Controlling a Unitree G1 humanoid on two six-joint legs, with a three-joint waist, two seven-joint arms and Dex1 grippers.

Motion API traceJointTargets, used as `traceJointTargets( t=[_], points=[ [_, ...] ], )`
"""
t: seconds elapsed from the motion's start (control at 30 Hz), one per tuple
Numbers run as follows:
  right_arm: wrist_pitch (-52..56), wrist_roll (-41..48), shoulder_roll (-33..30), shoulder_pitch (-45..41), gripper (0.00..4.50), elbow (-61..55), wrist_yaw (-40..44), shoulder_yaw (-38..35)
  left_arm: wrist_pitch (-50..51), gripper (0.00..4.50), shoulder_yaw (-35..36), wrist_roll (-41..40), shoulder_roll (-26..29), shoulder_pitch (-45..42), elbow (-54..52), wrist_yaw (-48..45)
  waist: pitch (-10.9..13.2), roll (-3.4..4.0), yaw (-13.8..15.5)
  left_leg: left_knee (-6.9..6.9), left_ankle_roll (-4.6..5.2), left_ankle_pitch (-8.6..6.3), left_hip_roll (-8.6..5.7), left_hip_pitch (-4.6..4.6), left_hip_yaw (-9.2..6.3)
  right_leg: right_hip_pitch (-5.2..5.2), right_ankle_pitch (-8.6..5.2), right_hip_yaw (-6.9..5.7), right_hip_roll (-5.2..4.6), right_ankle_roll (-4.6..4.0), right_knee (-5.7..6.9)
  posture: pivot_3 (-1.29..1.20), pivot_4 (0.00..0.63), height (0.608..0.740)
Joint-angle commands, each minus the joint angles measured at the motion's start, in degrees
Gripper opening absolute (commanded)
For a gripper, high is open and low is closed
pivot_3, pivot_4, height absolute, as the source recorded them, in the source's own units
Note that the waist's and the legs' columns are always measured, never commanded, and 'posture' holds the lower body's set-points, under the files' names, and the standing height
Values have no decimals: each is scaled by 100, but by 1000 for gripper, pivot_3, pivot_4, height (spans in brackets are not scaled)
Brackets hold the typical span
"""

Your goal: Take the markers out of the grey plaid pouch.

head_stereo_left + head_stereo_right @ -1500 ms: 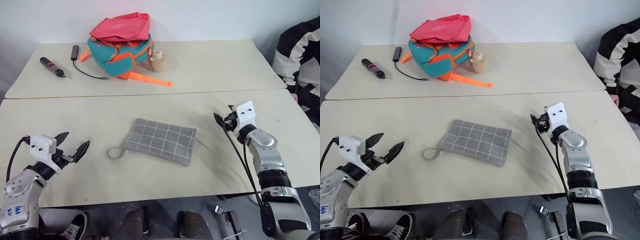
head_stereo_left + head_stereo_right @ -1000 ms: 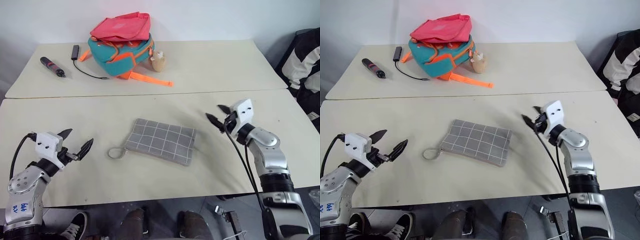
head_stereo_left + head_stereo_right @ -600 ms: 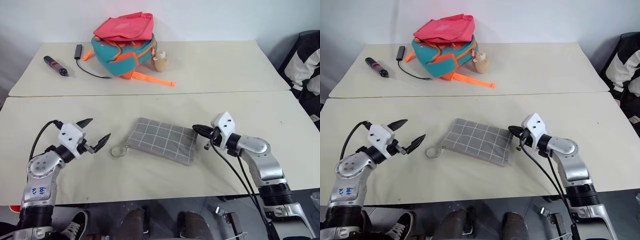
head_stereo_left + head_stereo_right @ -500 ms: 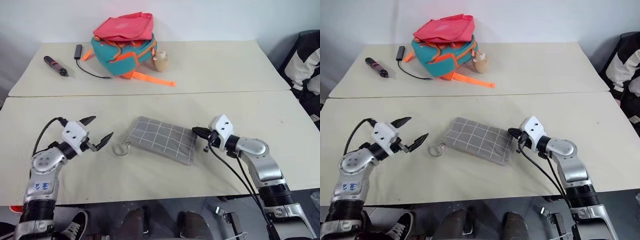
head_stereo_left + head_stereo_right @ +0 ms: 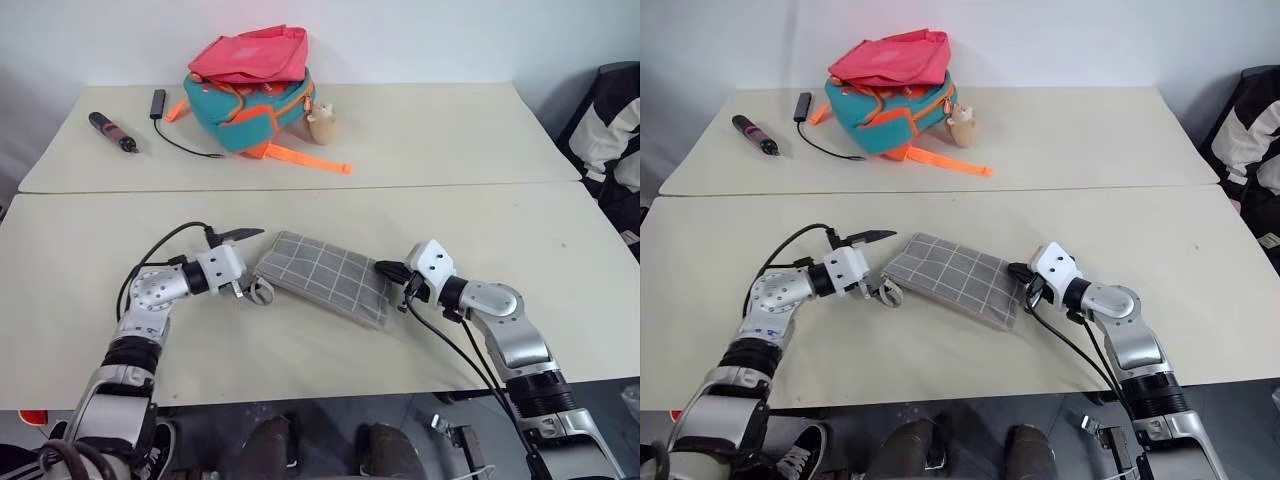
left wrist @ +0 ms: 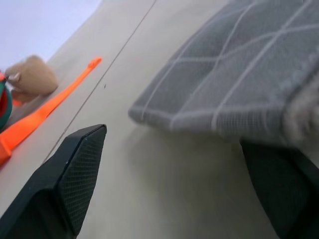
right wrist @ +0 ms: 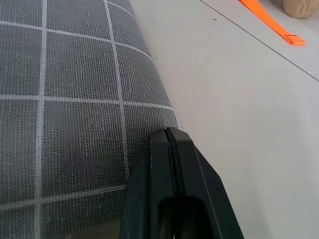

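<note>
We see one grey plaid pouch (image 5: 325, 278) mid-table, its contents hidden. Our left gripper (image 5: 245, 262) gapes wide at the pouch's nine o'clock end, one finger above, by the ring (image 5: 262, 292). Our right gripper (image 5: 388, 271) is pressed closed, tips at the three o'clock edge; whether it pinches fabric is unclear.
</note>
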Motion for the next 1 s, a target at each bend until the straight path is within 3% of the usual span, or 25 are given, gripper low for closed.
traceJointTargets(
  t=[0.03, 0.07, 0.17, 0.4, 0.57, 0.83, 0.93, 1.0],
  points=[
    [-13, 23, -5, 53, 16, -148, -11, -32, -328, 4500, -254, 377, -109, -279, 522, 156, 0, -1, 7, 2, 1, 0, 0, 0, 0, 2, 0, -1, -1, 0, 0, 0, 150, 740],
    [-6, 22, -5, 65, 16, -173, -24, -39, -380, 4500, -289, 373, -159, -343, 622, 100, -1, -1, 12, 4, 2, 1, 0, -1, -2, 3, 0, -5, -2, 0, 0, 0, 150, 740],
    [18, 35, -6, 96, 0, -222, -57, -68, -747, 3943, -404, 355, -219, -421, 738, -82, -1, -2, 3, 8, 6, -1, -3, 0, -5, 9, 0, -10, -6, 0, 0, 0, 150, 740],
    [24, 56, -32, 109, 0, -263, -52, -84, -1092, 1704, -625, 567, -217, -542, 961, -68, -1, -2, 12, 14, 8, -2, -4, -2, -20, 15, 0, -40, -11, 0, 1, 0, 150, 740],
    [13, 65, -38, 99, 0, -261, -76, -122, -899, 170, -566, 231, -216, -443, 943, -484, -2, 1, -1, 15, 11, -4, -4, -1, -20, 17, 0, -42, -12, 0, 2, 0, 150, 740],
    [66, 223, 0, -157, 0, -191, -271, -392, -32, 24, -265, -309, -196, -77, 190, -498, -3, 3, -22, 16, 11, -4, -4, 1, -21, 16, 0, -45, -12, 0, 6, 0, 150, 740],
    [318, 687, 82, -446, 615, -372, -237, -681, 602, 0, -71, -130, -164, 223, -600, 218, -3, 3, -35, 17, 11, -4, -4, -1, -23, 15, 0, -44, -12, 0, 6, 0, 150, 740],
    [327, 755, 111, -564, 1296, -430, -290, -753, 972, 0, -12, 154, -112, 375, -1002, 720, -3, 3, -36, 17, 11, -4, -4, -1, -27, 17, 0, -45, -12, 0, 8, 0, 150, 740]
  ],
)
